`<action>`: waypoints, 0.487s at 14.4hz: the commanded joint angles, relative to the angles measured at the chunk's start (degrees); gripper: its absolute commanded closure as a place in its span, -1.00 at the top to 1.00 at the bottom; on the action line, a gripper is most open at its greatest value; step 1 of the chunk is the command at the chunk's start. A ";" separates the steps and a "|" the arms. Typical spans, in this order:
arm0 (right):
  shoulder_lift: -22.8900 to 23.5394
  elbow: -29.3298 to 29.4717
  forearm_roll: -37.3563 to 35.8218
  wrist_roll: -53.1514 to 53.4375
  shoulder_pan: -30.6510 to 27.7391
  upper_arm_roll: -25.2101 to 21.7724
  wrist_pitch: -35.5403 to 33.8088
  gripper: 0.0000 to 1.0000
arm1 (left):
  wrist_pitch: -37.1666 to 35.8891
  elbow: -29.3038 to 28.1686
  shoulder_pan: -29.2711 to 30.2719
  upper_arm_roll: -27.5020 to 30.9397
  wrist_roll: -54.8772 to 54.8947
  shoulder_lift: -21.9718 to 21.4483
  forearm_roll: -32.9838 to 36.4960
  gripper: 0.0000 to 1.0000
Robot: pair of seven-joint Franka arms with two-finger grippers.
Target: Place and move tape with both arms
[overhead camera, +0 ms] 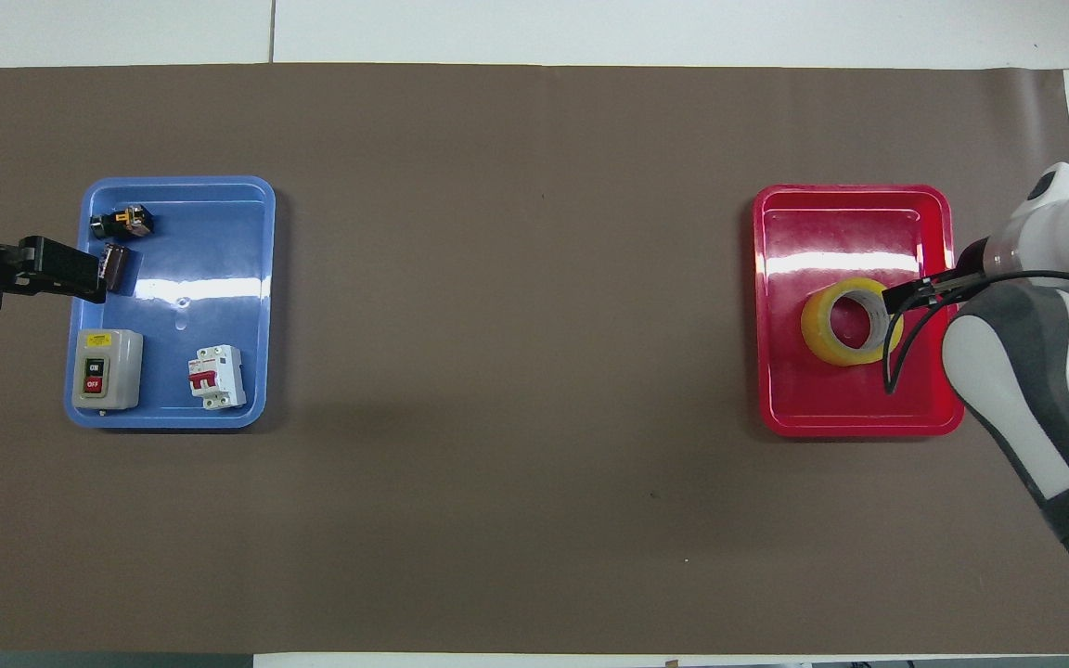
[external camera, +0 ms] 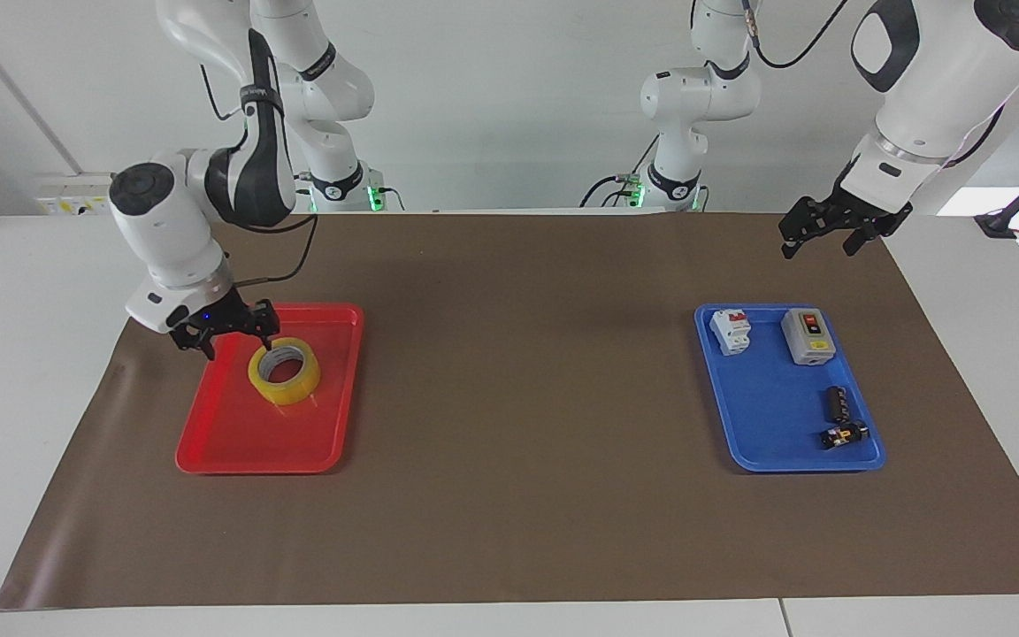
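Lying flat in the red tray (external camera: 235, 442), the tape (external camera: 285, 374), in the half of the tray nearer the robots and apart from every wall, white core facing up. Sitting on the brown mat (external camera: 518, 513) at the right arm's end of the bench (external camera: 23, 372), that red tray.

Hovering over the middle of the tray's outer edge, just beside the tape, the right claw (external camera: 228, 333): fingers spread wide, gripping nothing, clear of the roll. Seen from above, one fingertip overlapping the tape's rim (overhead camera: 906, 295), but raised off it in the facing view.

Hanging in the air above the mat by the blue tray's outer edge at the left arm's end, the left claw (external camera: 819, 237): fingers apart, empty. Waiting there, the left arm.

Resting at the left arm's end of the bench, a blue tray (external camera: 775, 460) holding four things:
- white circuit breaker with red switch (external camera: 730, 331), at the robot-side edge
- grey switch box (external camera: 807, 335) beside it, same edge
- dark cylindrical part (external camera: 835, 402), farther from the robots
- small black and yellow part (external camera: 842, 434), in the corner farthest from the robots

Standing at the robots' edge of the bench, the lower parts of the same two arms (external camera: 682, 106), with green lights at their bases.
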 commanded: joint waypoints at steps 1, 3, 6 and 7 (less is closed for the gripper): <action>-5.27 4.72 0.34 7.26 0.38 0.80 -9.75 1.00 | 0.16 -0.19 0.34 0.13 0.36 -0.61 -0.90 1.00; -6.26 10.95 0.95 9.20 0.47 0.80 -18.44 1.00 | 0.16 -0.19 0.34 0.13 0.27 -0.52 -0.90 1.00; -2.24 24.56 2.19 14.82 0.21 0.80 -31.38 1.00 | 0.16 -0.19 0.34 0.13 0.36 -0.52 -0.90 1.00; -1.52 25.83 2.10 15.18 -0.49 0.71 -32.11 1.00 | 0.16 -0.19 0.34 0.13 0.27 -0.52 -0.90 1.00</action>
